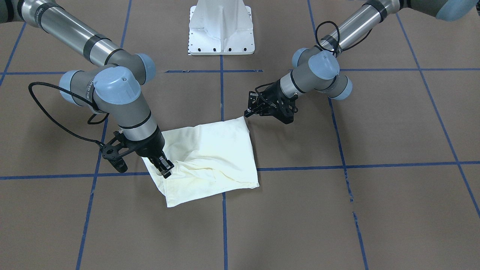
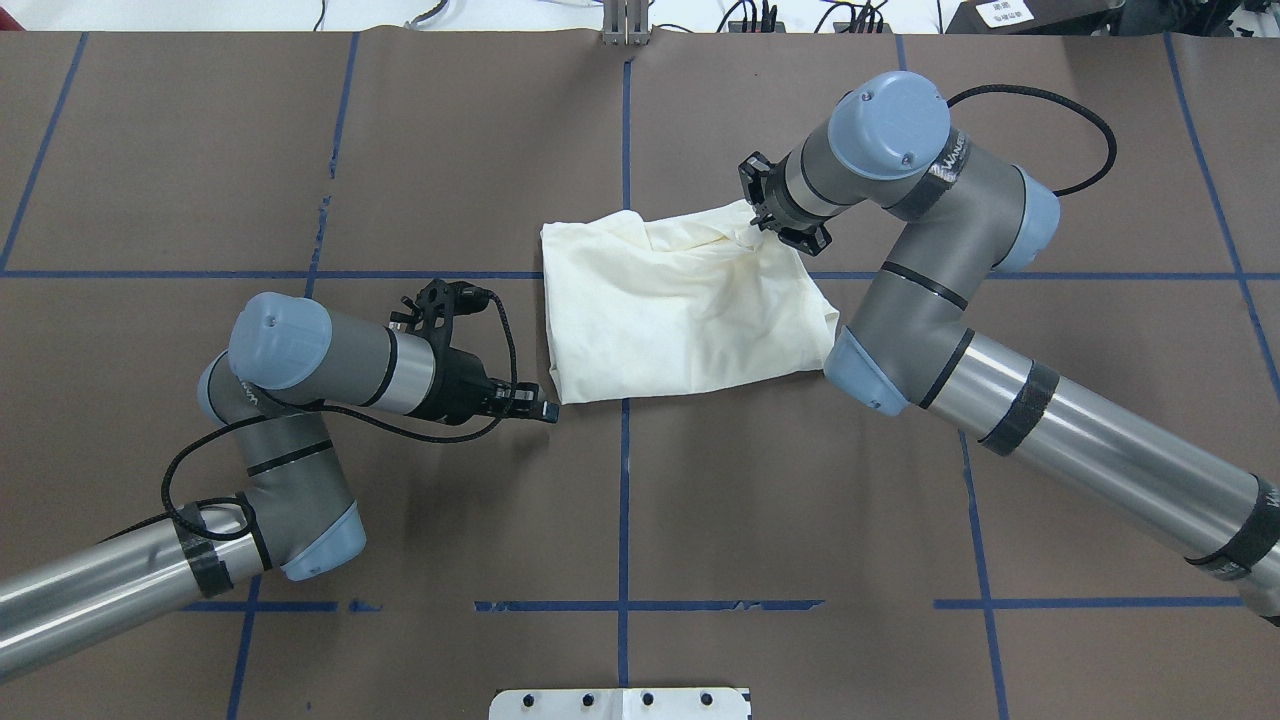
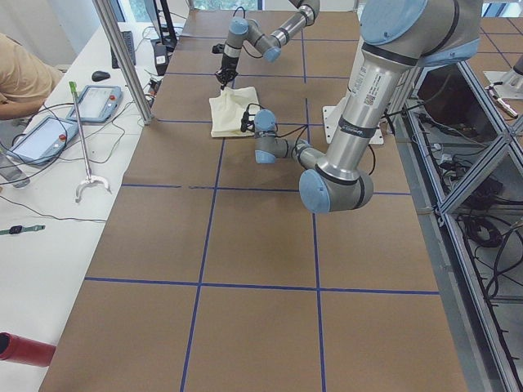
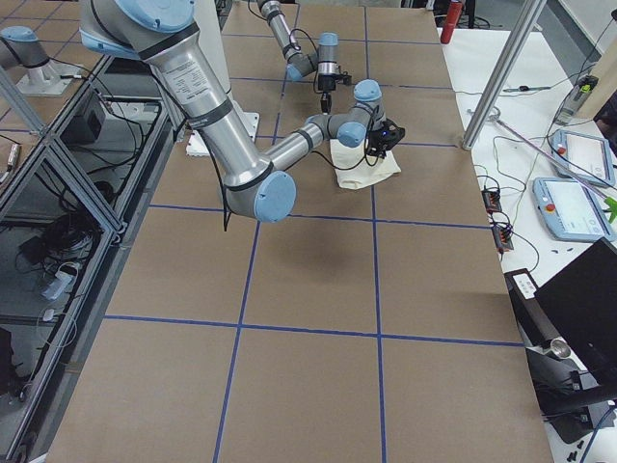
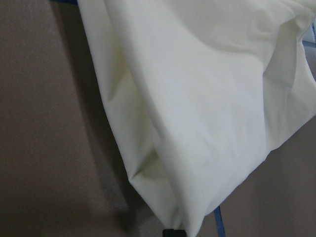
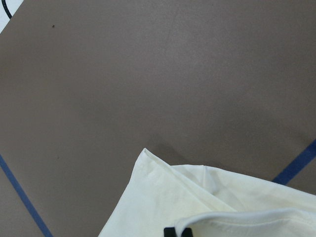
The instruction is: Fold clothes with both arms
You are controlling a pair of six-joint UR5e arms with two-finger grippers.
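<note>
The cream shirt (image 1: 217, 150) lies folded into a rough rectangle on the brown table, plain side up, and also shows in the overhead view (image 2: 680, 300). No print is visible. My left gripper (image 1: 246, 113) lies low and is shut on the shirt's corner nearest the robot; its tip (image 2: 548, 409) meets that corner. In the left wrist view the cloth (image 5: 197, 98) tapers down to the fingertip (image 5: 174, 232). My right gripper (image 1: 165, 169) points down and is shut on a raised fold at the shirt's opposite edge. The right wrist view shows that fold (image 6: 207, 219).
The white pedestal base (image 1: 221, 30) stands at the robot's side of the table. Blue tape lines (image 2: 624, 480) cross the brown surface. Beyond the table's far edge are a bench with tablets (image 3: 45, 135), a metal post (image 3: 122, 57) and an operator (image 3: 16, 73).
</note>
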